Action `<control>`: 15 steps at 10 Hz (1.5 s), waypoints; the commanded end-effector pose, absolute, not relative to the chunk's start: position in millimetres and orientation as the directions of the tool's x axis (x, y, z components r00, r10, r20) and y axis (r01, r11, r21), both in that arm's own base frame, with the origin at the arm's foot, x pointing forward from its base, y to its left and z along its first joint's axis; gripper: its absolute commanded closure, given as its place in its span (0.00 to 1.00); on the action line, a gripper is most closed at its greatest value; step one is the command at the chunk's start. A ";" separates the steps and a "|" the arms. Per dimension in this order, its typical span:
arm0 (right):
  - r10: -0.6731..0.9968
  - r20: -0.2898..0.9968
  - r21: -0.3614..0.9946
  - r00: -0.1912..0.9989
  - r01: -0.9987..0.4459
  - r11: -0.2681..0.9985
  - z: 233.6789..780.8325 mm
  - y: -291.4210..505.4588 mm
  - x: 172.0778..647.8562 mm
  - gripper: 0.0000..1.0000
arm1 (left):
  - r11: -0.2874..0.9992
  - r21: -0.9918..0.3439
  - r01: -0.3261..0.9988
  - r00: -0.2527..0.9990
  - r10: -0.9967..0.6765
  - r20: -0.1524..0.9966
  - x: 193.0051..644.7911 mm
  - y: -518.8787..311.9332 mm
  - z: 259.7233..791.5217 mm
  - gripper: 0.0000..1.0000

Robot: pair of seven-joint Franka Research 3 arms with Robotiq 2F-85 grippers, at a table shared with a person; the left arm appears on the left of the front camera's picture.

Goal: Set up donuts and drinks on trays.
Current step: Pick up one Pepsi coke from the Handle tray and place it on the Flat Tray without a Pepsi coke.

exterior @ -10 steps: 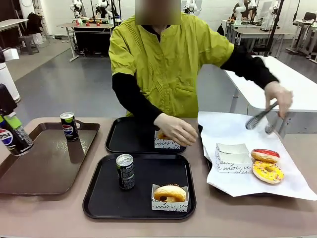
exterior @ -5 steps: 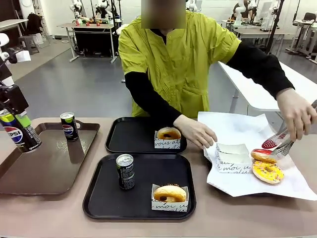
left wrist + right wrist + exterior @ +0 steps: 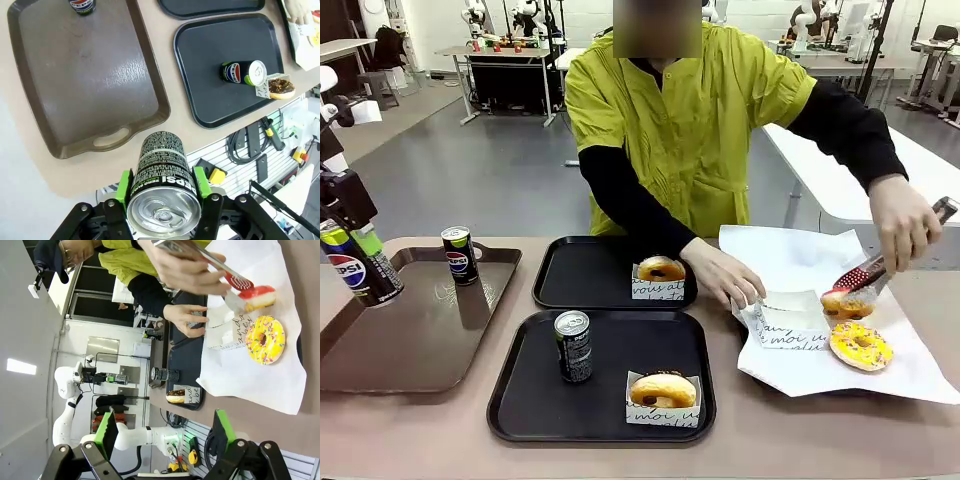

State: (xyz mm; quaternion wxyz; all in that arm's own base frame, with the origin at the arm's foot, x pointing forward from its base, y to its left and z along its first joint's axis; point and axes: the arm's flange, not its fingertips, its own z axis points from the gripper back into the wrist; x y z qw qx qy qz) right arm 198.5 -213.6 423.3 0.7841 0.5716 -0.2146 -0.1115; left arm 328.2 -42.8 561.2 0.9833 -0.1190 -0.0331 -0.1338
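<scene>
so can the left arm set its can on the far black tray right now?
Probably yes. The left end effector holds the can, the far tray's left half is bare, and the person's hand is past its right edge.

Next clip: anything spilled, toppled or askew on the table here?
Nothing spilled, toppled or damaged. The one thing off vertical is the Pepsi can, held leaning in the left gripper near the left end of the brown tray, and it looks unopened.
</scene>
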 end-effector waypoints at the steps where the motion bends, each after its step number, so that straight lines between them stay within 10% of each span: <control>1: -0.428 0.229 0.947 0.874 -0.099 0.305 425.0 -213.9 200.5 0.00 | 0.931 -0.234 0.279 0.959 -0.259 0.114 329.1 -43.5 565.7 0.42; 12: -0.428 0.229 0.947 0.874 -0.099 0.305 425.0 -213.9 200.5 0.00 | 0.941 -0.053 0.335 0.912 -0.309 0.270 472.2 -206.5 533.5 0.42; 15: -0.428 0.229 0.947 0.874 -0.099 0.305 425.0 -213.9 200.5 0.00 | 0.894 -0.096 0.437 0.898 -0.440 -0.016 392.9 -146.1 555.9 0.42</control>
